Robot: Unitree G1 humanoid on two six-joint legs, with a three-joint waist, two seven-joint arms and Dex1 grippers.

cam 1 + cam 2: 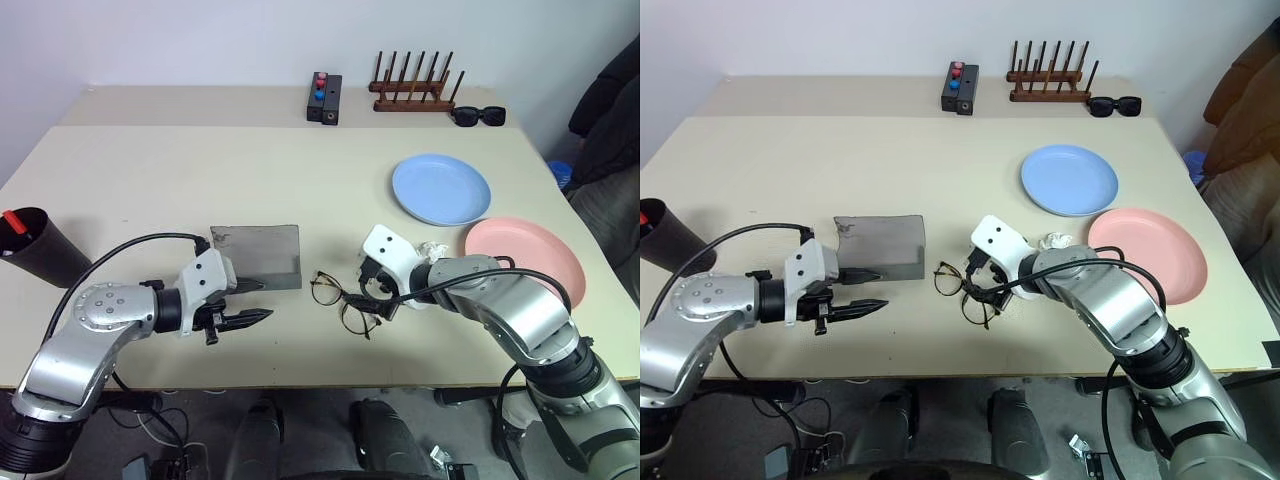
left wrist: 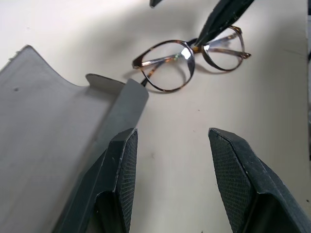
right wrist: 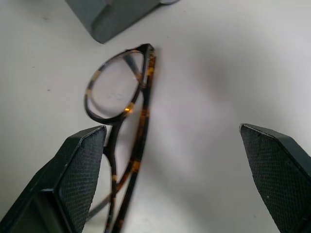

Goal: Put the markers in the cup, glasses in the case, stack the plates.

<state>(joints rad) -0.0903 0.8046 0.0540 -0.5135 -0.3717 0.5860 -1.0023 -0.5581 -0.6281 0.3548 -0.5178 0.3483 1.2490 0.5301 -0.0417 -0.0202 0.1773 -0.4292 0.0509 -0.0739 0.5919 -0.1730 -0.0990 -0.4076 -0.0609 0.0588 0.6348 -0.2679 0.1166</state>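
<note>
The glasses [image 1: 343, 300] lie folded on the table, just right of the open grey case [image 1: 258, 255]. My right gripper [image 1: 377, 297] hangs open right over them, one fingertip [image 2: 218, 19] at the bridge and the other finger over bare table. My left gripper [image 1: 262, 302] is open with nothing in it, at the case's near edge [image 2: 48, 145], pointing toward the glasses. At the far left stands the black cup [image 1: 42, 250] with a red-capped marker [image 1: 13, 220] sticking out. The light blue plate [image 1: 441, 188] and the pink plate [image 1: 525, 255] lie side by side on the right.
A black box with red and blue buttons [image 1: 324, 97], a wooden peg rack [image 1: 412, 88] and black sunglasses [image 1: 478, 116] line the table's far edge. A crumpled white scrap [image 1: 432, 250] sits by my right wrist.
</note>
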